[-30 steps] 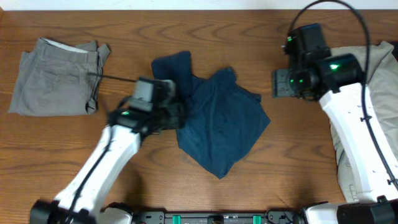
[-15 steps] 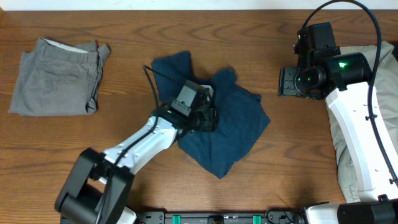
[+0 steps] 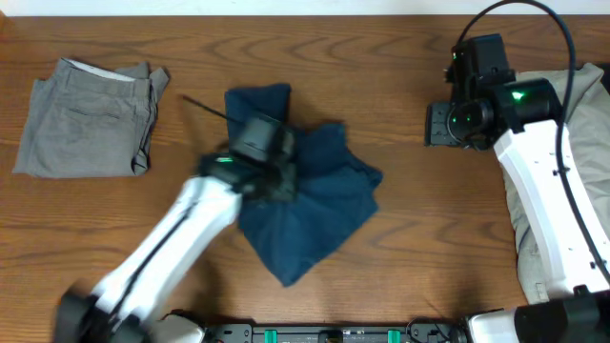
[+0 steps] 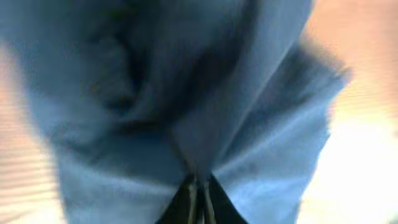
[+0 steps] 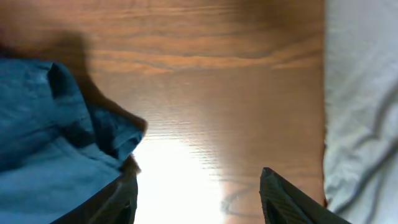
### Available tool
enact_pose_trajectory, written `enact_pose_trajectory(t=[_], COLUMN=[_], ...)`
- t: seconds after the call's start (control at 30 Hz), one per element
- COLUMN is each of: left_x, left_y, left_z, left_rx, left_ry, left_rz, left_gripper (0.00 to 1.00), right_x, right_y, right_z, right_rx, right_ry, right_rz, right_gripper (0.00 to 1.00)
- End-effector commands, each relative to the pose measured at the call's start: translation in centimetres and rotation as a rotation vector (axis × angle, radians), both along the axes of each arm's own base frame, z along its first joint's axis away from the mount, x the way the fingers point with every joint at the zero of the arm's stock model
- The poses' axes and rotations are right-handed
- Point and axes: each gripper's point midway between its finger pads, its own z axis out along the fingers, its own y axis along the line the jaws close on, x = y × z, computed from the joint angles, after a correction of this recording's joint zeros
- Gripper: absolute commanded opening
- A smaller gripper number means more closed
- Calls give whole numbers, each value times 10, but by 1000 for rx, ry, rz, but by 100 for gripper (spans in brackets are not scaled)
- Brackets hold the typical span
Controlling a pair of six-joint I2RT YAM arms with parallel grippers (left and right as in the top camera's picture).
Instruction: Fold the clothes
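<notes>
Grey shorts [image 3: 86, 119] appeared folded at the left of the table [image 3: 429, 276]. 1 navy pair [image 3: 315, 210] lay crumpled mid-table, pinched in the closed left gripper [image 4: 198, 190]. The right gripper [image 5: 199, 193] was held open and empty. Beige cloth [image 3: 599, 105] lay unfolded at the right edge.

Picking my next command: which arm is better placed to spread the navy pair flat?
Left. The left gripper is shut on the navy pair at its bunched middle. The right gripper is open over bare table, off the cloth's edge, holding nothing.
</notes>
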Motion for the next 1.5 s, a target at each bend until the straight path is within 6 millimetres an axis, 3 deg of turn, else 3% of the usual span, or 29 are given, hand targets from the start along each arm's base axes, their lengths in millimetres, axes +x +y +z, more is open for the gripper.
enact_pose_trajectory(t=[0.0,0.17,0.3,0.43,0.57,0.77,0.9,1.0,1.1,1.17,1.2,1.3,1.4,1.47], left_x=[7,-6,-9,-7,3,14,12,8,6,4,3,7,14,20], left_y=[40,75,85,68,45,-1,-37,-53,-53,-52,-51,-43,-21,2], left_z=[55,77,74,66,51,9,-25,-47,-67,-74,-75,-73,-66,-54], left_rx=[-4,-4,-3,-74,-156,-168,-138,-113,-55,-36,-34,-3,86,168], left_ry=[-159,-204,-176,-126,-57,39,94,132,166,183,188,169,128,77], left_rz=[97,197,243,192,119,-24,-137,-178,-182,-180,-179,-159,-107,-50], left_gripper=[8,8,8,10,23,25,25,25,25,19,8,6,6,6], right_x=[-2,-3,-2,3,5,1,-6,-13,-21,-25,-27,-30,-24,-17], right_y=[36,88,99,105,99,88,90,95,104,108,110,110,95,71], right_z=[-26,-64,-111,-151,-176,-185,-186,-189,-193,-197,-200,-204,-206,-205], right_rx=[137,301,262,244,192,130,123,121,118,114,112,110,54,-34], right_ry=[88,205,311,379,417,444,466,478,489,490,489,492,479,463], right_rz=[203,360,333,261,182,148,156,174,219,234,241,242,195,125], right_gripper=[61,61,64,64,65,63,48,39,38,33,25,1,1,1])
